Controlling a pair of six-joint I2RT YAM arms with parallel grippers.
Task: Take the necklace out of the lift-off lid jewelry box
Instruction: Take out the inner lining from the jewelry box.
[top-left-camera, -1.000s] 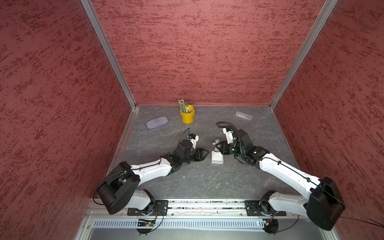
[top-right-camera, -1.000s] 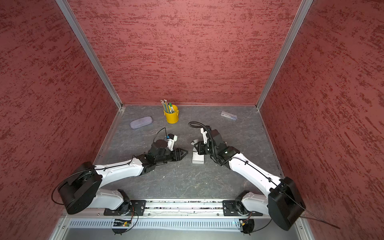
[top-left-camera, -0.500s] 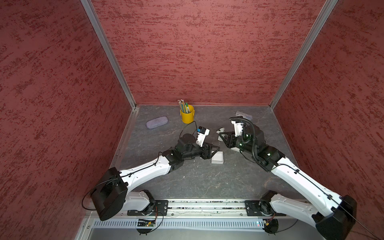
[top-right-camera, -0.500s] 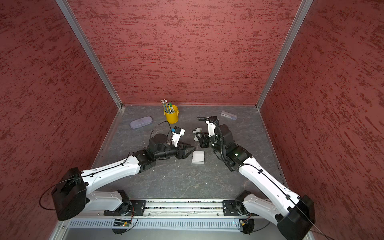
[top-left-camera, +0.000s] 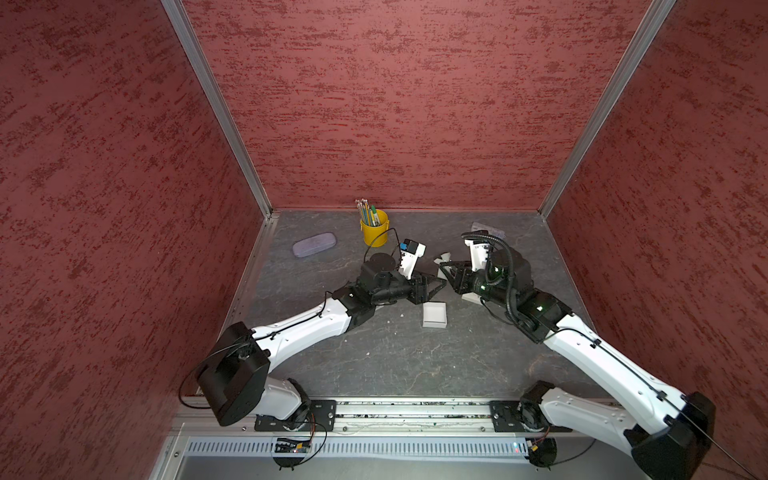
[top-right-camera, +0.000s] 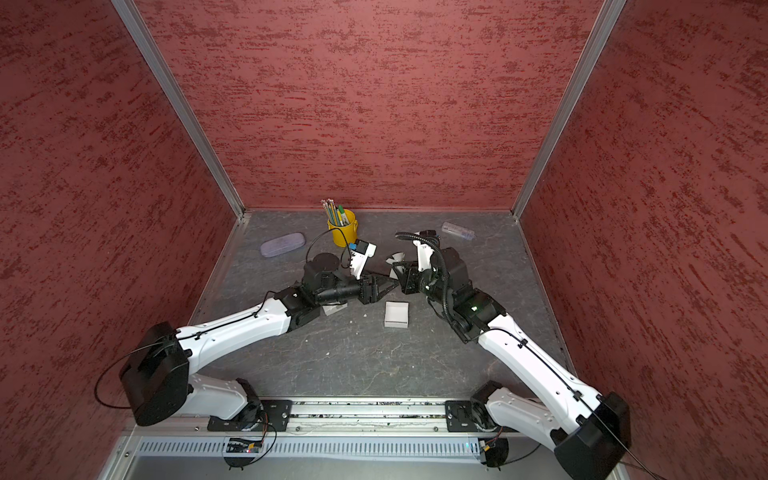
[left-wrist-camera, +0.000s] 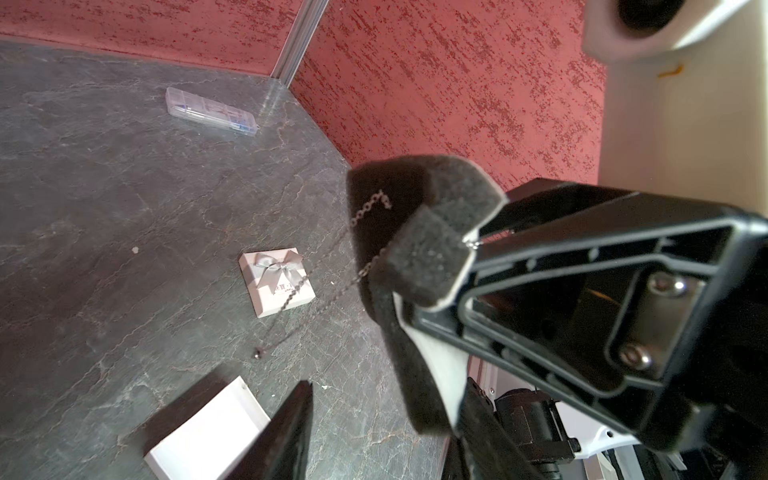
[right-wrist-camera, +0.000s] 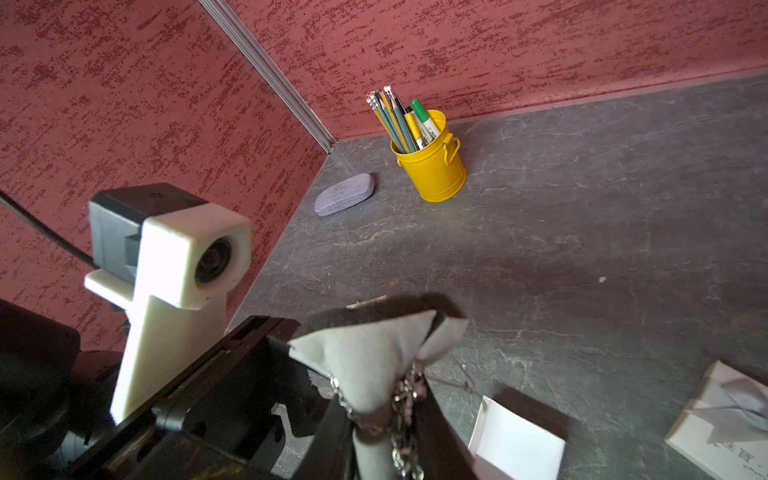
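Dark tabletop (top-left-camera: 395, 365), wrist views alone showing necklace (left-wrist-camera: 365, 268) dangling, right end effector (top-left-camera: 445, 268) clenching its foam insert (right-wrist-camera: 365, 357), left end effector (top-left-camera: 436, 289) gaping.

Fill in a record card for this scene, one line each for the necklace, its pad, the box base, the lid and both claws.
Necklace: clear of the box base, chain draped over the foam pad, loose end hanging
Foam pad: off the table, gripped by the right claw
Right claw: shut on the foam pad
Left claw: jaws apart, close beside the pad; contact unclear
Box base: open, on the table
Lid: off, bow up, lying apart from the base
Also there: yellow pencil pot, spectacle case
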